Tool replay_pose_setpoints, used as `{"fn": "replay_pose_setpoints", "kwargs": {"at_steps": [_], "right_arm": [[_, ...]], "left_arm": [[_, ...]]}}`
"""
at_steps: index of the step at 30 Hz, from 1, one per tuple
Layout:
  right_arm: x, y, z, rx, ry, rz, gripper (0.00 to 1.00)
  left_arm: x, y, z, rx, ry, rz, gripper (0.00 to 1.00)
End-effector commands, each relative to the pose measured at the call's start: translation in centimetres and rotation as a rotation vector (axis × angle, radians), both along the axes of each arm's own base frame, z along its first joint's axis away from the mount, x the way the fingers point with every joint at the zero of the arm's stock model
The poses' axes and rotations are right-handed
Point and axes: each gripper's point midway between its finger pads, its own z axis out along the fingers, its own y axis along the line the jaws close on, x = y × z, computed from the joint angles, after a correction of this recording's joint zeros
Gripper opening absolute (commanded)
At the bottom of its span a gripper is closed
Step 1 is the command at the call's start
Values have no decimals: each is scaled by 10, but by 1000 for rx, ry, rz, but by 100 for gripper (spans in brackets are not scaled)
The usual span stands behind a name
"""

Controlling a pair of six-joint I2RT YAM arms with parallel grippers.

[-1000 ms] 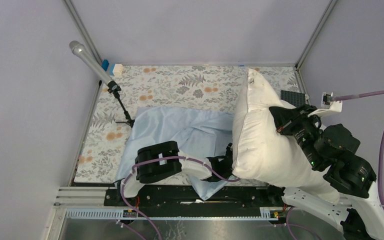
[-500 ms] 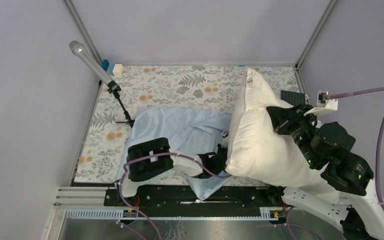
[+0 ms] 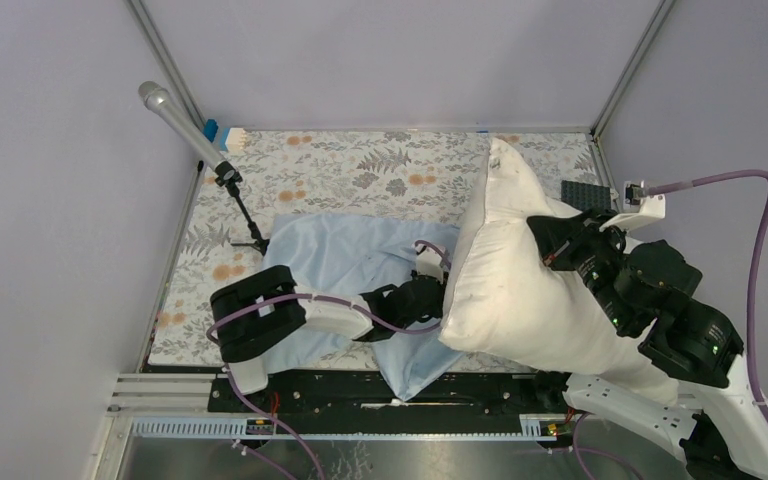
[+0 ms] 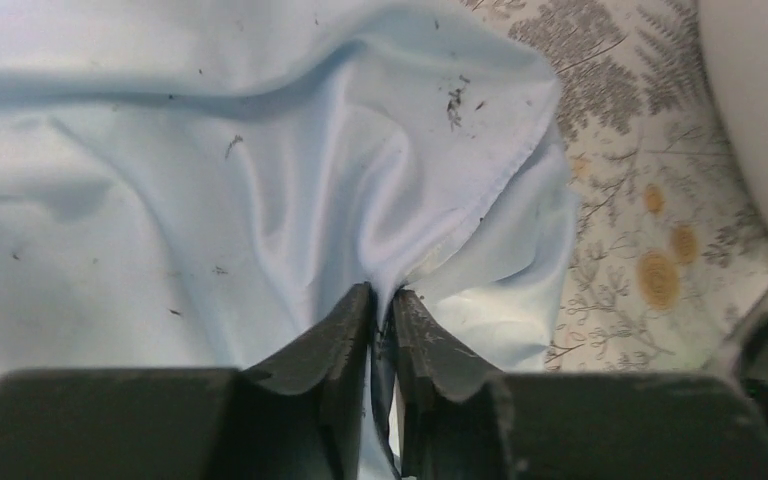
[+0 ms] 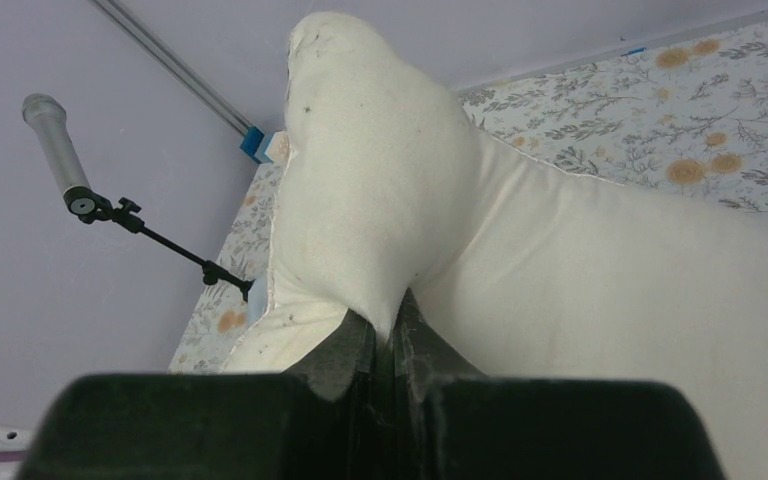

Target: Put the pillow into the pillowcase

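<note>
Pillow, a plump off-white rectangular fabric cushion, stands tilted on the right half of the floral-cloth worktop, its far corner raised. The right gripper presses into its right face, jaws pinched narrow on a fold of pillow fabric. The thin light-blue pillowcase lies wrinkled at centre-left, its right edge just beside the pillow's lower left side. The left gripper sits there, between the two.

The left wrist view shows what the top view hides: the left gripper nearly closed on a hemmed fold of pillowcase. The right wrist view shows the right gripper clamping the pillow, with a grey microphone on a black stand at far left.
</note>
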Motion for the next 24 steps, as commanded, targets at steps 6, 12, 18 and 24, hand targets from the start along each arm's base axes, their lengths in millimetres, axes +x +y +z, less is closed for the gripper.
{"fn": "replay_pose_setpoints", "kwargs": {"at_steps": [6, 12, 18, 24], "right_arm": [[-6, 2, 17, 61, -32, 33, 0], [-11, 23, -11, -86, 39, 156, 0], [-30, 48, -49, -283, 138, 383, 0], [-46, 80, -111, -326, 301, 571, 0]], "left_arm": [[-5, -7, 31, -122, -1, -98, 11], [-1, 7, 30, -137, 63, -75, 0], [32, 42, 50, -248, 191, -51, 0], [68, 69, 62, -240, 273, 19, 0]]}}
